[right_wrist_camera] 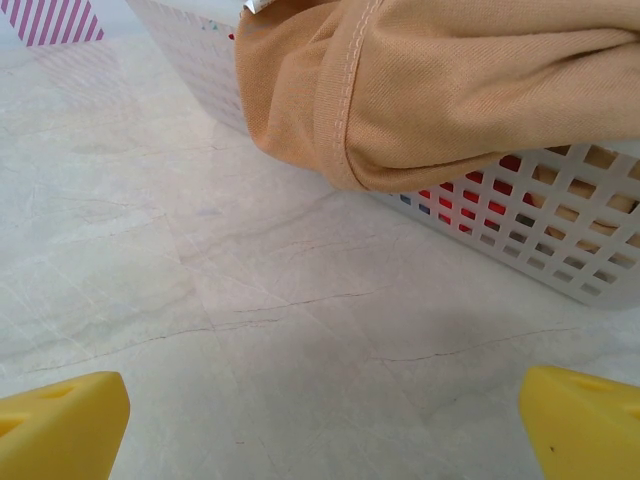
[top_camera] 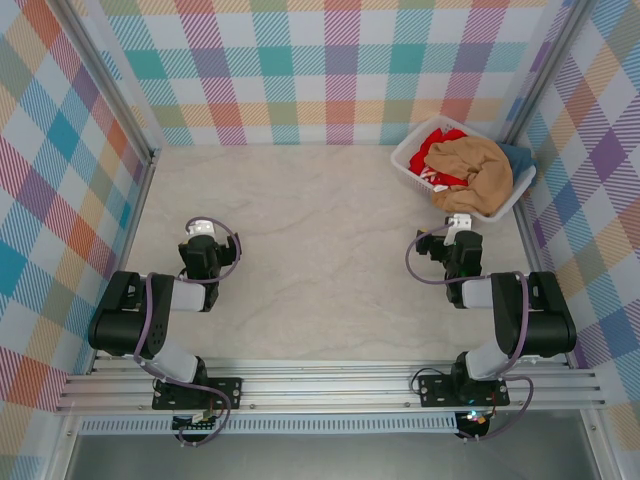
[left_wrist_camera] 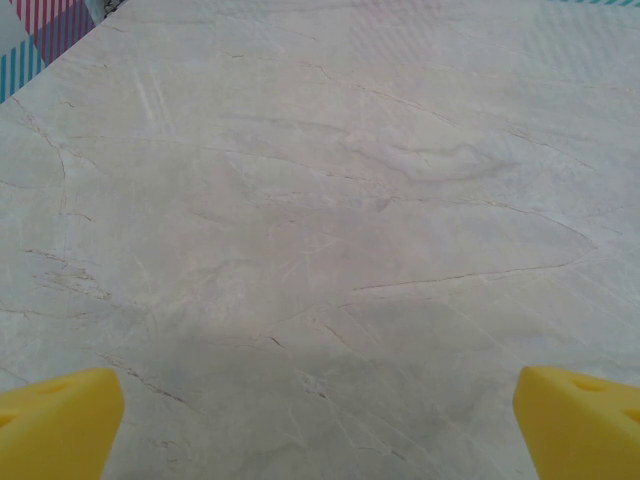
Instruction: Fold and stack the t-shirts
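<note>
Parted wide, yellow fingertips (right_wrist_camera: 60,425) of the right gripper (right_wrist_camera: 320,430) over bare tabletop just short of the white slatted basket (right_wrist_camera: 560,240); left gripper (left_wrist_camera: 320,425) likewise spread, holding nothing, above the left half of the marble-look table (top_camera: 300,300). Farther out, at the table's far right corner, heaped in that basket: tan-brown t-shirt (top_camera: 478,170) on top and spilling over the near rim, red t-shirt (top_camera: 435,148) beneath, dark teal t-shirt (top_camera: 517,158) at the right side. Judged barely begun, with nothing spread, folded or stacked and all three left to do; both arms low, elbows tucked toward the near edge, wrists aimed at the far edge.
</note>
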